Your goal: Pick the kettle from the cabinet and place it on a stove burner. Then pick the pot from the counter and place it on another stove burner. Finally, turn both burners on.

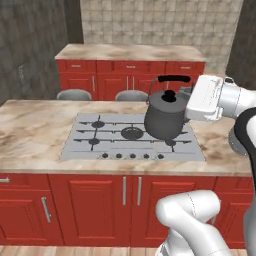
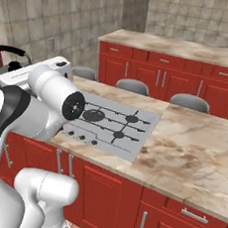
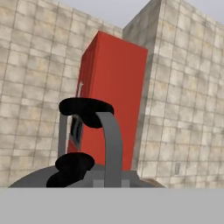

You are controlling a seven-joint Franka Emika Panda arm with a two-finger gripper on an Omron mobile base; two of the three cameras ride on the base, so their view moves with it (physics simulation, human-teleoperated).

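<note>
You see the gripper [image 1: 187, 97] clenched on the kettle [image 1: 166, 116] at its upper rim, by the foot of the handle, holding it tilted just above the right side of the cooktop [image 1: 85, 136]. Beyond the cooktop, three grey stools [image 1: 74, 94] stand before the far red cabinets [image 1: 131, 75].

Left base cam sits behind the arm, looks fwd & down over the long marbled counter [image 1: 30, 135] onto the grey cooktop [image 1: 85, 142], kettle [image 1: 165, 117] mid-frame, red cabinets [image 1: 130, 75] at back wall. Right base cam sees the same cooktop [image 2: 134, 133] & counter [image 2: 192, 144] from the other side, at an angle, arm close in front. Hand cam sits v. close behind the kettle handle [image 3: 87, 107], tilted up at a tall red cabinet [image 3: 113, 96] & tiled walls [image 3: 188, 87].
</note>
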